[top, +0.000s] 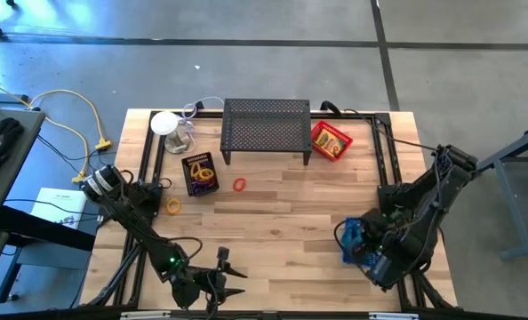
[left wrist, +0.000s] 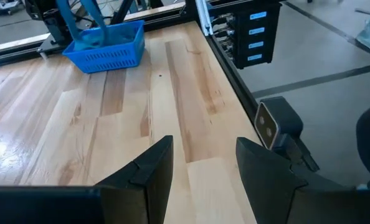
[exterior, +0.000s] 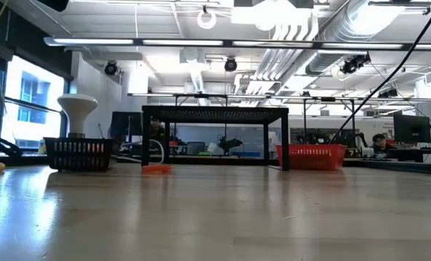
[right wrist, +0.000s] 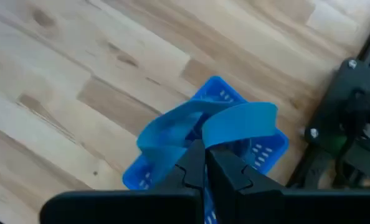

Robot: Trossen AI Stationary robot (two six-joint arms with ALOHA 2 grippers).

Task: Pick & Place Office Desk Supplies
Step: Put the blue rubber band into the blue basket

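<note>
My right gripper (right wrist: 205, 163) is shut on a wide blue band (right wrist: 235, 121) above the blue mesh tray (top: 354, 241) at the table's right near corner. The left wrist view shows that tray (left wrist: 105, 48) standing on the wood with the band (left wrist: 91, 18) rising out of it. My left gripper (left wrist: 203, 163) is open over bare wood near the near edge, also seen from above (top: 225, 274). A black tray (top: 200, 173) holding yellow and purple items, a red tray (top: 331, 140), a red ring (top: 239, 185) and a yellow ring (top: 173, 206) lie on the table. My right gripper pinches the blue band between its two fingers (right wrist: 225, 171), coming from above and pointing down. The band's folds (right wrist: 172, 134) spread out just beyond the fingertips. Its lower part hangs into the blue tray (right wrist: 260, 149); how many layers are held, I cannot tell.
A large black perforated stand (top: 266, 130) sits at the far middle, with a white round-topped glass object (top: 166, 124) to its left. Black frame rails run along the table's left and right edges. Bare wood fills the middle and near part of the table (top: 282, 240).
</note>
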